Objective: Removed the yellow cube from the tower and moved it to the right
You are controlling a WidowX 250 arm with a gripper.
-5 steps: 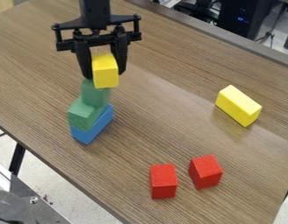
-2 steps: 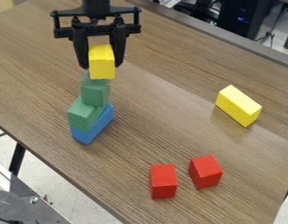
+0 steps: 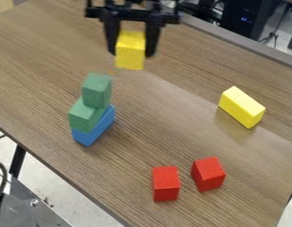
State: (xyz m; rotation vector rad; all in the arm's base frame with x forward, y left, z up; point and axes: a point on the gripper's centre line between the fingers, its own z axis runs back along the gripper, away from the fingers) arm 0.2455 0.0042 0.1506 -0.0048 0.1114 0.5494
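Item: one worktop (image 3: 171, 111), wood-grained, bearing everything listed from here on.

Item: one tower (image 3: 96, 107), upright near its left side as I look; a blue block (image 3: 99, 128) at the base, a lower green block (image 3: 83, 117) over it, an upper green block (image 3: 97, 93) on top.

Item: one black gripper (image 3: 131, 54), hanging above the worktop's far part; jaws closed about the sides of a yellow cube (image 3: 131, 49).

Item: one loose yellow block (image 3: 242, 107), lying on its side at the right, long axis slanting from far left to near right.

Item: two red blocks (image 3: 166, 183) (image 3: 208, 174), side by side at the near edge, apart.

Item: the yellow cube, held aloft, to the right of the tower top and apart from it. Removal: done. Outstanding, by my reckoning: more travel rightward, lowering, release. Orientation: roughly level, one flat face toward me; about as tall as wide, so it has no long axis.
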